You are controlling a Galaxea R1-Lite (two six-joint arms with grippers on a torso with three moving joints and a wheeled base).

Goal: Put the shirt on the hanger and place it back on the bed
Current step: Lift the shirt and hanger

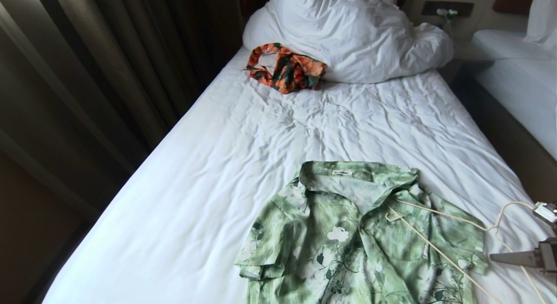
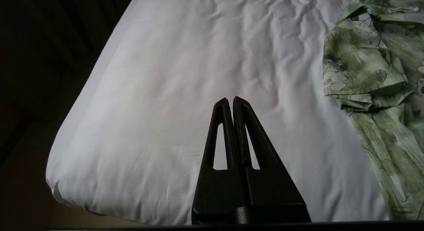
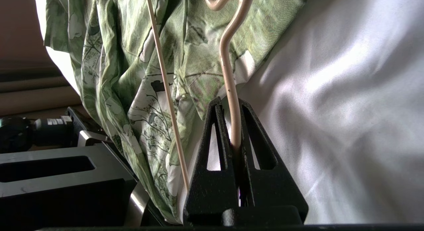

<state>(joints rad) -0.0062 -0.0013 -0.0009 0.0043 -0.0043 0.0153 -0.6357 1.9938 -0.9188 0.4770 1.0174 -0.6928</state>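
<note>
Hanger gripped, shirt not yet hung.

My right tool (image 3: 231, 103) is clamped on the thin cream wire hanger (image 1: 439, 247) at its hook end, near the right edge of the white-sheeted bed (image 1: 209, 173). The hanger's frame lies on top of the green floral short-sleeved shirt (image 1: 348, 238), spread collar-far at the near end of the bed; I judge threading it into the shoulders remains. My left tool (image 2: 231, 100) hangs pinched together and empty, left of the shirt.

Daylight washes the white sheet (image 1: 243, 164) brightly, dimming toward the curtains (image 1: 87, 69) (nearly black); shadowed creases stay crisp, while beside the right gripper (image 3: 232, 103) the sheet blurs softly.
</note>
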